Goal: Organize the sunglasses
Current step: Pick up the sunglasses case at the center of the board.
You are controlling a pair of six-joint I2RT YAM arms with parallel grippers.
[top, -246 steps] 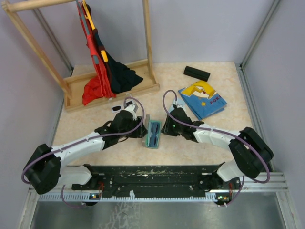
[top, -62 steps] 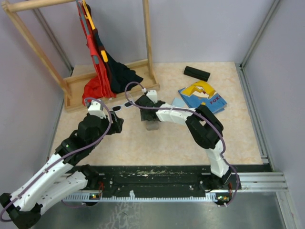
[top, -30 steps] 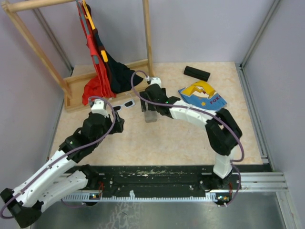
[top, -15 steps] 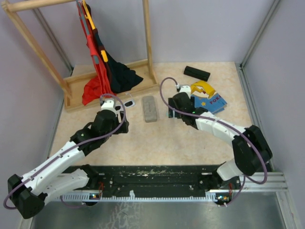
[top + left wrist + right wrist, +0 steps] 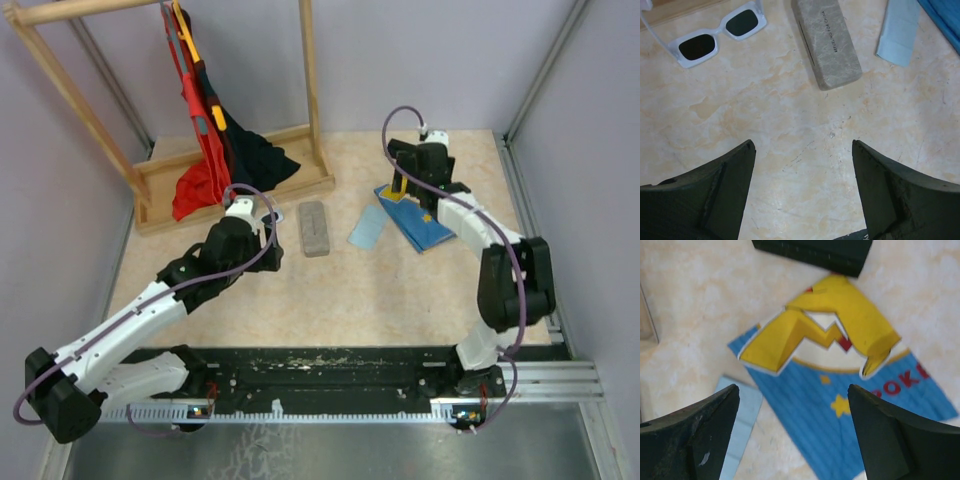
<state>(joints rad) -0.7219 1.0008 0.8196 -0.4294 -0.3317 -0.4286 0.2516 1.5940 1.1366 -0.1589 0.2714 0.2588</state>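
The sunglasses (image 5: 715, 32), the white-framed pair with dark lenses, lie flat on the table (image 5: 340, 295) close to the base of the wooden rack (image 5: 290, 187), at the top left of the left wrist view. Just beside them, not touching, I note a closed grey case (image 5: 827, 42), and past it a light-blue cloth (image 5: 897, 30), so the case sits between the two. The left gripper (image 5: 802, 146) hangs over bare tabletop near the sunglasses, its jaws spread wide and holding nothing. From above, the left arm hides most of this pair. The right gripper (image 5: 792, 390) is well apart, at the far right of the table, above a blue and yellow printed cloth (image 5: 840, 370), with a black case (image 5: 812, 251) just beyond it. Its jaws are likewise released, with nothing between them. Red and dark garments (image 5: 205, 150) hang from the rack.
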